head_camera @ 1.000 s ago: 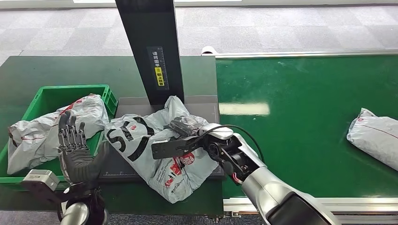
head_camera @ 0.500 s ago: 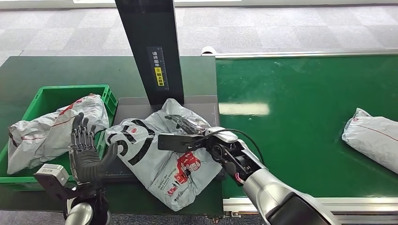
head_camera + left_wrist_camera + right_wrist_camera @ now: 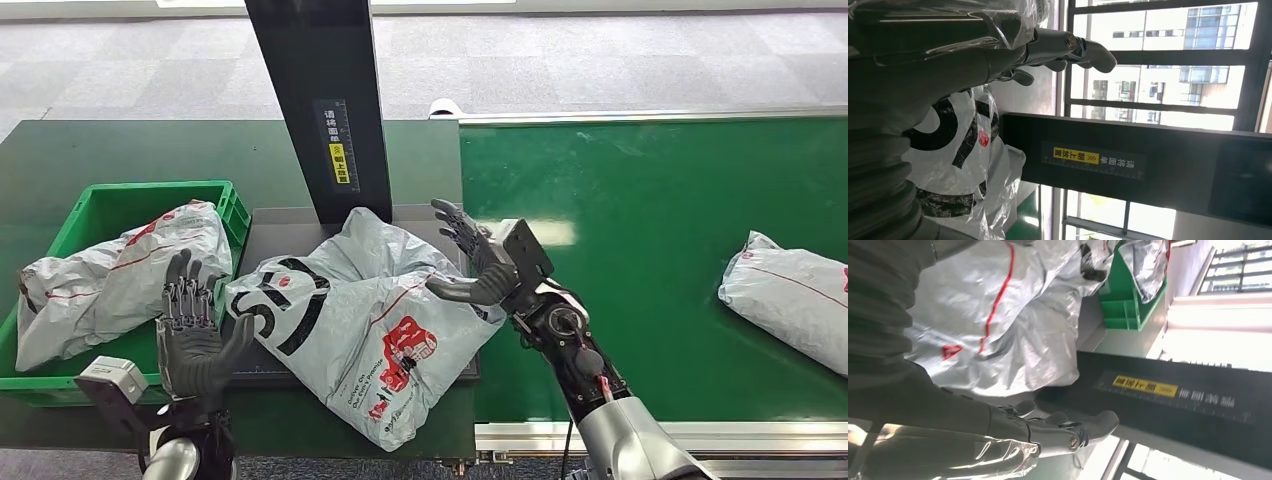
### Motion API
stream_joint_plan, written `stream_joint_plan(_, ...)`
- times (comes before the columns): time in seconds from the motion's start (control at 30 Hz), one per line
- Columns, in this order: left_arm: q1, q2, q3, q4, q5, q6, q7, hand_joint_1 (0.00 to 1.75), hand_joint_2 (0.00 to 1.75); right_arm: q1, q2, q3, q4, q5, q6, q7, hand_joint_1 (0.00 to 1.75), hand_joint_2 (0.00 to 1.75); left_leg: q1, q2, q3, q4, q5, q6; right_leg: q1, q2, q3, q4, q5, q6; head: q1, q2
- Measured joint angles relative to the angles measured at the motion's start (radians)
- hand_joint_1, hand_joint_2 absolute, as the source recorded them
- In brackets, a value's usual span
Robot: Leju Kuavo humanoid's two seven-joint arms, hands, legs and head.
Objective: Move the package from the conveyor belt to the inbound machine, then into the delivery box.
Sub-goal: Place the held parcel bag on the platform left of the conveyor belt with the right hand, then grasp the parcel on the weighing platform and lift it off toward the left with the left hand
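On the dark platform of the inbound machine [image 3: 420, 222], at the foot of its black column [image 3: 318, 100], lies the grey poly-mailer package [image 3: 360, 315], crumpled, its near end hanging over the platform's front edge. Right robot hand [image 3: 472, 265] stands just beside the package's right side, fingers spread, grasping nothing; whether the thumb touches the bag cannot be told. Left robot hand [image 3: 190, 325] is raised, palm toward the package's left end, fingers apart, also released. Green delivery box [image 3: 105, 205] sits left of the platform on the bench [image 3: 60, 150] and already holds another grey mailer [image 3: 110, 275]. A further mailer [image 3: 790, 300] waits on the conveyor belt [image 3: 650, 200].

Judgement: scan step in hand; transfer to box not yet done.

Risks:
- Slack, slippery film: a grasp may pinch only loose plastic, and the contents would sag or slip.
- Overhanging end could drag on the platform edge or slide off toward the floor.
- Box is partly filled, so the package may catch on the rim or rest on top.
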State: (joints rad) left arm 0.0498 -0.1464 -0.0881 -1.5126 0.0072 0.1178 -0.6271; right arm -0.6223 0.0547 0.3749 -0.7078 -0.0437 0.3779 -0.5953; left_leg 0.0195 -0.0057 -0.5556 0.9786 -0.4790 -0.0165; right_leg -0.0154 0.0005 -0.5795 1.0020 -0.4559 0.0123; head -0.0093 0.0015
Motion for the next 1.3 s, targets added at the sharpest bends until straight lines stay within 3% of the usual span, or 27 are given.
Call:
stream_joint_plan(0.2,0.014,0.003,-0.003,0.0,-0.011,-0.049,0.018,0.0,1.75,0.084,-0.054,-0.06,-0.075,-0.001,-0.059,0.004,0.0,1.75,0.0,-0.001,0.0,0.0,0.0,0.0,0.0,-0.001,0.0,0.0,-0.001,0.001,0.0,0.0)
stream_joint_plan(0.33,0.028,0.006,-0.014,0.007,-0.05,-0.129,0.077,0.0,1.75,0.232,-0.087,-0.141,-0.224,0.07,-0.198,0.037,0.0,1.75,0.0,-0.005,-0.002,0.0,-0.001,0.0,0.0,-0.004,0.0,0.0,-0.002,0.002,0.0,0.0)
stream_joint_plan(0.47,0.024,0.008,-0.03,0.025,-0.091,-0.161,0.121,0.0,1.75,0.338,-0.105,-0.193,-0.302,0.126,-0.236,0.054,0.0,1.75,0.0,-0.001,-0.002,0.0,-0.002,0.0,0.0,-0.001,-0.001,0.0,-0.002,0.002,0.0,0.0)
stream_joint_plan(0.57,0.012,0.012,-0.056,0.037,-0.228,-0.095,0.164,0.0,1.75,0.384,-0.108,-0.203,-0.316,0.147,-0.231,0.053,0.0,1.75,0.0,-0.002,-0.002,0.0,-0.002,0.0,0.0,-0.001,-0.001,-0.001,-0.002,0.002,0.0,0.0)
stream_joint_plan(0.7,-0.033,0.027,-0.119,0.092,-0.656,0.122,0.325,0.0,1.75,0.414,-0.108,-0.205,-0.317,0.159,-0.217,0.048,0.0,1.75,0.0,-0.002,-0.001,0.0,-0.001,0.0,0.0,-0.001,0.0,0.0,-0.002,0.002,0.0,0.0)
stream_joint_plan(0.77,-0.06,0.033,-0.146,0.139,-0.809,0.176,0.389,0.0,1.75,0.421,-0.105,-0.205,-0.317,0.172,-0.217,0.042,0.0,1.75,0.0,-0.001,-0.001,0.0,-0.001,0.0,0.0,-0.001,0.0,0.0,-0.002,0.001,0.0,0.0)
stream_joint_plan(0.97,-0.132,0.044,-0.195,0.28,-1.036,0.136,0.525,0.0,1.75,0.43,-0.102,-0.206,-0.335,0.202,-0.222,0.049,0.0,1.75,0.0,-0.002,-0.001,0.0,-0.001,0.0,0.0,-0.001,0.0,0.0,-0.002,0.002,0.0,0.0)
stream_joint_plan(1.13,-0.181,0.046,-0.213,0.369,-1.075,0.045,0.553,0.0,1.75,0.434,-0.102,-0.214,-0.355,0.199,-0.208,0.057,0.0,1.75,0.0,-0.002,0.0,0.0,-0.001,0.0,0.0,-0.002,0.002,0.0,-0.002,0.002,0.0,0.0)
stream_joint_plan(1.17,-0.19,0.046,-0.214,0.384,-1.071,0.025,0.551,0.11,1.75,0.434,-0.102,-0.214,-0.356,0.201,-0.205,0.057,0.0,1.75,0.0,-0.003,0.0,0.0,-0.001,0.0,0.0,-0.002,0.003,0.0,-0.002,0.002,0.0,0.0)
stream_joint_plan(1.27,-0.213,0.045,-0.216,0.419,-1.049,-0.032,0.531,1.42,1.75,0.432,-0.1,-0.216,-0.357,0.208,-0.201,0.057,0.0,1.75,0.0,-0.005,0.004,-0.001,-0.001,0.0,-0.001,-0.005,0.007,0.0,-0.003,0.002,0.0,0.0)
stream_joint_plan(1.3,-0.219,0.045,-0.216,0.429,-1.04,-0.04,0.52,1.75,1.75,0.431,-0.099,-0.217,-0.359,0.21,-0.201,0.058,0.0,1.75,0.0,-0.005,0.005,-0.001,-0.001,0.0,-0.001,-0.005,0.008,0.0,-0.003,0.002,0.0,0.0)
